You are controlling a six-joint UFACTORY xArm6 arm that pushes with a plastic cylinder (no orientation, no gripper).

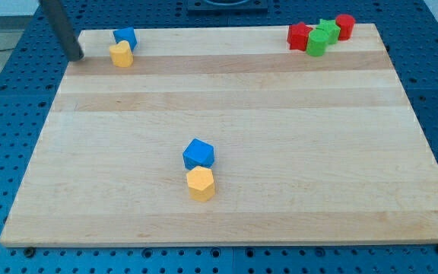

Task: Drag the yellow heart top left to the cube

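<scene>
A yellow heart (121,55) lies near the board's top left corner, touching a blue block (125,36) just above it. My tip (75,55) rests at the board's top left edge, a short way to the view's left of the yellow heart and apart from it. A blue cube (198,154) sits low in the middle of the board with a yellow hexagonal block (201,183) touching it from below.
At the top right stand a red star-like block (299,35), a green star (328,29), a green block (316,43) and a red cylinder (344,26), bunched together. The wooden board (280,152) lies on a blue perforated table.
</scene>
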